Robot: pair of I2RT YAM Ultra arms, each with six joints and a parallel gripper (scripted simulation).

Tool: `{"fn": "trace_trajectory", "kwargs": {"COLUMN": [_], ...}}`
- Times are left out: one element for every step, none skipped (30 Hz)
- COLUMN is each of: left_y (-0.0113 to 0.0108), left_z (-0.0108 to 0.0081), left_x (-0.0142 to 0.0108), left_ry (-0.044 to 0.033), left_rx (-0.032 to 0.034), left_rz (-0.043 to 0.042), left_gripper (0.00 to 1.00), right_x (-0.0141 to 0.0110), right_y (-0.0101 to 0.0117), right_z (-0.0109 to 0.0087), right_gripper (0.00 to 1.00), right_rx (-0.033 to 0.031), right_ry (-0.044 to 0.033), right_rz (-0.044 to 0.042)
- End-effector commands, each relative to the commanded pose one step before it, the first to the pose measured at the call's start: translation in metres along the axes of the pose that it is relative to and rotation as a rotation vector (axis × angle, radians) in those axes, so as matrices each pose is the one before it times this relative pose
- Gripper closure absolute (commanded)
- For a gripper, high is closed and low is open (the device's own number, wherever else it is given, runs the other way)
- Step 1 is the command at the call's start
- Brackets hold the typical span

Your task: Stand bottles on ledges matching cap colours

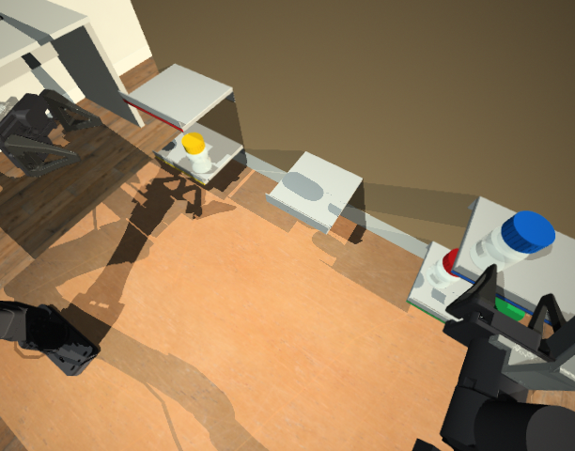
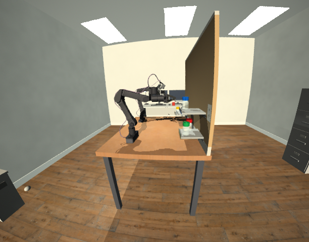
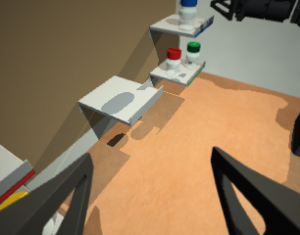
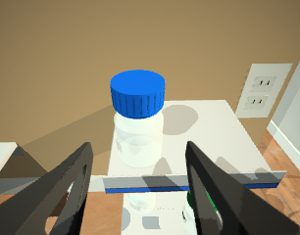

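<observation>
The blue-capped bottle (image 1: 526,233) (image 2: 185,101) (image 4: 137,98) stands upright on the upper blue-strip ledge (image 1: 569,267) (image 4: 214,132), near its front left corner in the right wrist view. My right gripper (image 1: 521,281) (image 4: 139,148) is open in front of it, clear of the bottle. The red-capped bottle (image 1: 445,272) (image 3: 174,60) and green-capped bottle (image 2: 186,127) (image 3: 193,53) stand on the green-strip ledge (image 1: 422,296) below. The yellow-capped bottle (image 1: 195,147) stands on the yellow-strip ledge (image 1: 225,151). The red-strip ledge (image 1: 180,92) above it is bare. My left gripper (image 1: 89,139) (image 3: 151,156) is open and empty.
A bare middle ledge (image 1: 337,184) (image 3: 96,100) projects from the wall between the two ledge pairs. The blue-strip ledge overhangs the green-strip ledge, and the red-strip ledge overhangs the yellow-strip one. A wall outlet (image 4: 263,88) is right of the blue-strip ledge.
</observation>
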State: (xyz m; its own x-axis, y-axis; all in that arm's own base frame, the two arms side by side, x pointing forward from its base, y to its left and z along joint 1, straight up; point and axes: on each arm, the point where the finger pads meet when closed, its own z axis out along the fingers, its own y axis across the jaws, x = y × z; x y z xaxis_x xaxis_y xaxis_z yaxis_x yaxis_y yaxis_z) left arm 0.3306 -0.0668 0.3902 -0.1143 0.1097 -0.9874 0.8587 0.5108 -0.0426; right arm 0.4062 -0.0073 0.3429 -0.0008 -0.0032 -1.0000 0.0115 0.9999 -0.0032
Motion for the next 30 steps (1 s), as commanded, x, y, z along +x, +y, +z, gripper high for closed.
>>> {"fn": "trace_trajectory", "kwargs": {"left_y": [-0.00486,0.00000,0.00000,0.00000,0.00000,0.00000,0.00000,0.00128,0.00397,0.00520,0.00407,0.00775,0.00444,0.00761,0.00626,0.00471,0.00408,0.00000,0.00000,0.00532,0.00411,0.00364,0.00345,0.00297,0.00310,0.00213,0.00215,0.00270,0.00206,0.00215], "left_z": [-0.00256,0.00000,0.00000,0.00000,0.00000,0.00000,0.00000,-0.00056,0.00009,0.00113,0.00223,0.00151,0.00079,0.00257,0.00281,0.00374,0.00214,0.00000,0.00000,0.00184,0.00185,0.00153,0.00166,0.00115,0.00072,0.00050,0.00032,0.00016,0.00004,-0.00009], "left_x": [-0.00792,0.00000,0.00000,0.00000,0.00000,0.00000,0.00000,-0.00289,0.00206,0.00578,0.00200,0.00106,-0.00016,0.00195,0.00104,0.00448,-0.00017,0.00000,0.00000,-0.00061,-0.00111,-0.00143,-0.00216,-0.00225,-0.00227,-0.00211,-0.00213,-0.00241,-0.00239,-0.00247], "left_ry": [-0.01241,0.00000,0.00000,0.00000,0.00000,0.00000,0.00000,0.00302,0.01385,0.01885,0.01807,0.01859,0.01965,0.02281,0.01802,0.01827,0.00884,0.00000,0.00000,0.00714,0.00406,0.00139,-0.00136,-0.00367,-0.00512,-0.00571,-0.00645,-0.00790,-0.00848,-0.00922], "left_rx": [0.01662,0.00000,0.00000,0.00000,0.00000,0.00000,0.00000,-0.00987,-0.02127,-0.02523,-0.02538,-0.04353,-0.04787,-0.05393,-0.05067,-0.04018,-0.03937,0.00000,0.00000,-0.04644,-0.04302,-0.04026,-0.04595,-0.04031,-0.03722,-0.03028,-0.02887,-0.03155,-0.02847,-0.02815], "left_rz": [0.01088,0.00000,0.00000,0.00000,0.00000,0.00000,0.00000,0.00998,-0.00165,-0.02116,-0.00234,0.00781,0.00389,-0.00564,-0.00528,-0.01382,-0.00463,0.00000,0.00000,-0.00655,-0.00643,-0.00676,-0.00855,-0.00862,-0.00904,-0.00803,-0.00834,-0.00985,-0.00964,-0.01022], "left_gripper": [0.13,0.13,0.13,0.13,0.13,0.13,0.13,0.02,0.00,0.00,0.00,0.00,0.00,0.00,0.00,0.00,0.00,0.00,0.00,0.00,0.00,0.00,0.00,0.00,0.00,0.00,0.00,0.00,0.00,0.00], "right_x": [-0.00872,0.00000,-0.00793,-0.00110,-0.00090,0.00000,-0.00235,-0.00087,0.00164,-0.00319,0.00000,0.00110,0.00432,0.00628,0.00868,0.00812,0.00729,0.00000,0.00000,0.00617,0.00750,0.00716,0.00948,0.00804,0.00626,0.00584,0.00513,0.00782,0.00491,0.00452], "right_y": [0.00009,0.00000,0.00136,0.00197,0.00082,0.00000,0.00035,0.00002,0.00005,0.00011,0.00015,0.00082,0.00060,0.00068,0.00063,0.00053,0.00030,0.00000,0.00000,-0.00019,0.00045,0.00044,0.00052,0.00041,0.00028,0.00018,0.00017,0.00014,0.00021,0.00019], "right_z": [-0.02831,0.00000,-0.00092,0.00311,0.00068,0.00000,0.00082,0.00000,-0.00011,-0.00259,-0.00068,-0.00114,-0.00188,-0.00237,-0.00267,-0.00244,-0.00215,0.00000,0.00000,-0.00199,-0.00217,-0.00202,-0.00257,-0.00218,-0.00172,-0.00150,-0.00132,0.00004,-0.00119,-0.00109], "right_gripper": [0.30,0.30,0.30,0.30,0.30,0.30,0.30,0.19,0.07,0.00,0.00,0.00,0.00,0.00,0.00,0.00,0.00,0.00,0.00,0.00,0.00,0.00,0.00,0.00,0.00,0.00,0.00,0.00,0.00,0.00], "right_rx": [-0.00169,0.00000,-0.00239,-0.00469,-0.00177,0.00000,-0.00049,-0.00014,-0.00017,-0.00023,-0.00047,-0.00400,-0.00237,-0.00259,-0.00227,-0.00185,-0.00074,0.00000,0.00000,0.00194,-0.00160,-0.00164,-0.00189,-0.00146,-0.00089,-0.00042,-0.00039,-0.00052,-0.00068,-0.00062], "right_ry": [-0.01466,0.00000,-0.01618,-0.00623,-0.00181,0.00000,-0.00472,-0.00351,0.00004,-0.02180,-0.00808,-0.00906,-0.00467,-0.00225,0.00453,0.00496,0.00450,0.00000,0.00000,0.00105,0.00418,0.00441,0.00734,0.00609,0.00390,0.00460,0.00374,0.01185,0.00378,0.00336], "right_rz": [-0.00170,0.00000,-0.00040,0.00001,0.00001,0.00000,-0.00453,0.00030,0.00064,0.00089,0.00317,0.00044,0.00184,0.00250,0.00223,0.00195,0.00142,0.00000,0.00000,-0.00051,0.00138,0.00101,0.00106,0.00059,0.00039,0.00023,0.00024,0.00064,0.00031,0.00028]}}
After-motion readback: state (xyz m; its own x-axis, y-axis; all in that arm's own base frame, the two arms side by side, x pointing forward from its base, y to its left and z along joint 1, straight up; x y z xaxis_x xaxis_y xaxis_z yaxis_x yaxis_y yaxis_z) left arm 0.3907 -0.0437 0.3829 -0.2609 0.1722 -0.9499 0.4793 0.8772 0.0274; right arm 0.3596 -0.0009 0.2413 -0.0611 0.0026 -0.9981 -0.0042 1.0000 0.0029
